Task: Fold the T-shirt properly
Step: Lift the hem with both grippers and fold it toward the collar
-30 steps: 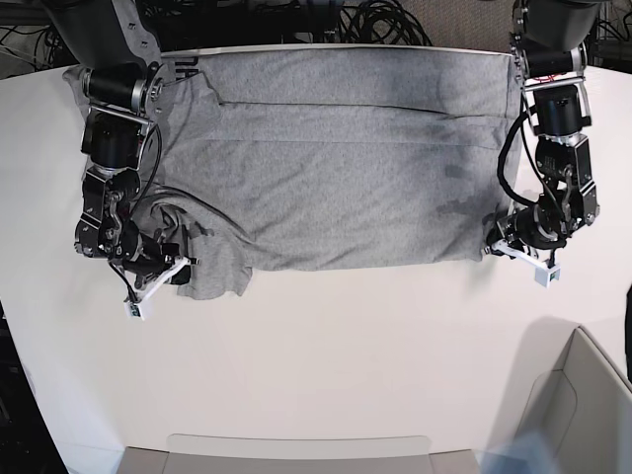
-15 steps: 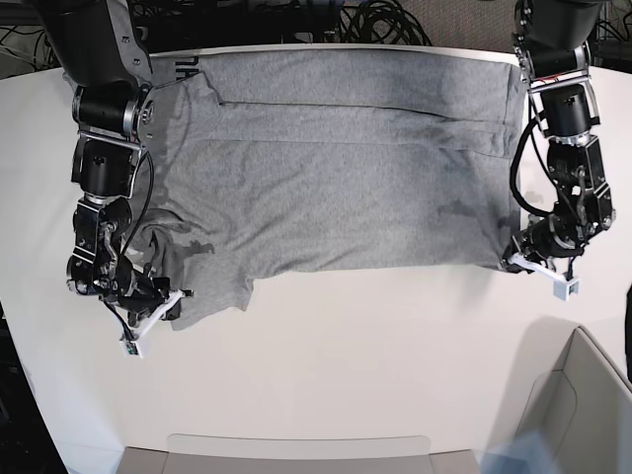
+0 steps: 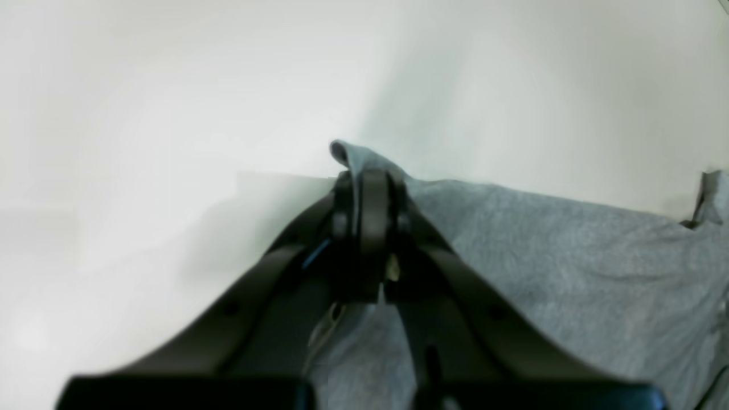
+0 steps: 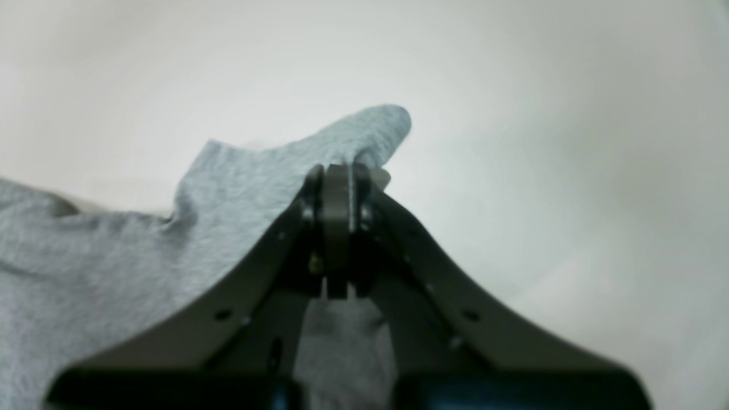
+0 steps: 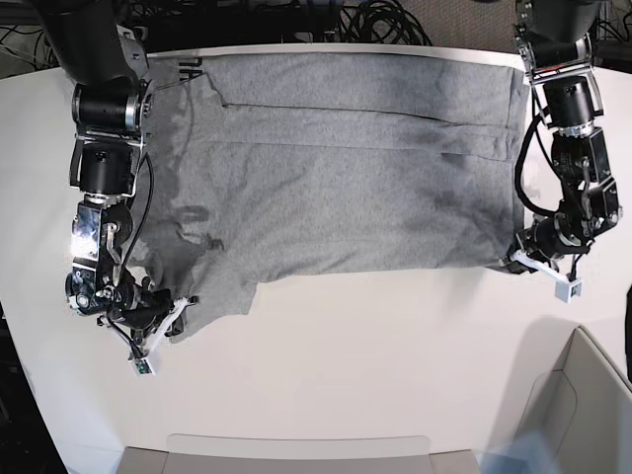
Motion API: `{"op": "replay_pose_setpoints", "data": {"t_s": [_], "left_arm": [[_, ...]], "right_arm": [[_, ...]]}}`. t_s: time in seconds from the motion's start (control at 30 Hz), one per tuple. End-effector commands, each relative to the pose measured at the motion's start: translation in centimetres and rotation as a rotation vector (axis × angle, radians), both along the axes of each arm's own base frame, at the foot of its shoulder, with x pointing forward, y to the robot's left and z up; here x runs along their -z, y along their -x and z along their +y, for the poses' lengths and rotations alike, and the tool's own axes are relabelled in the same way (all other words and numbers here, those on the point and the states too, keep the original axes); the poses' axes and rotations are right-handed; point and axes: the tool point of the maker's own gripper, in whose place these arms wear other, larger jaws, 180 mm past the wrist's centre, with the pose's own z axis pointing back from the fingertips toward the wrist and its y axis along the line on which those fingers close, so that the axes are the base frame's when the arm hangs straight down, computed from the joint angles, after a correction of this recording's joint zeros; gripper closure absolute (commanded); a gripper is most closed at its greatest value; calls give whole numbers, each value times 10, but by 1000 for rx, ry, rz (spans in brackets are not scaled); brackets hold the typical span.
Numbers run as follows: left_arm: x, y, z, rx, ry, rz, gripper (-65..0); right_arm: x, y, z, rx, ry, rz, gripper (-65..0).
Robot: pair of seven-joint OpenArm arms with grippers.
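Observation:
The heather-grey T-shirt (image 5: 336, 168) lies spread across the far half of the white table (image 5: 326, 365), plain side up. My right gripper (image 5: 170, 314), on the base view's left, is shut on a front corner of the T-shirt (image 4: 319, 154); its fingers (image 4: 336, 193) pinch the cloth tip. My left gripper (image 5: 517, 255), on the base view's right, is shut on the other front corner of the T-shirt (image 3: 512, 228); a small fold of cloth sticks out past its fingertips (image 3: 370, 193). The front hem runs between the two grippers.
A cardboard box (image 5: 583, 415) stands at the front right. A pale tray edge (image 5: 296, 449) lies along the front. Cables (image 5: 375, 20) hang behind the table's far edge.
Both grippers have drawn their shirt corners toward the table's front and outward. The cloth is flatter, and the bunched folds at the left have spread out.

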Motion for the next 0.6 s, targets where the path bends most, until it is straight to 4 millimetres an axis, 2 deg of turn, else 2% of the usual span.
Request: {"op": "replay_pose_setpoints", "data": {"t_s": [0.0,0.2,0.37,0.5,0.57], "left_arm": [[-18,-7,6,4,-21,-46,0],[-13,11,1,38,-35,-2,0],[-7,33,25,-34,-17,32,0],[-19,40,30,-33,-21,38,0],[-25,47,27,-11,-49,33,0]], "right_arm": [[-34,-13,-2,-2,5,-93,0],[-43,17,-2,-24,91,-91,0],[-38,44,-3,-35,147,-63,0],[-35,65,-1,-45,169,-78,0],[-37,76,-9,-13,161,-89,0]]}}
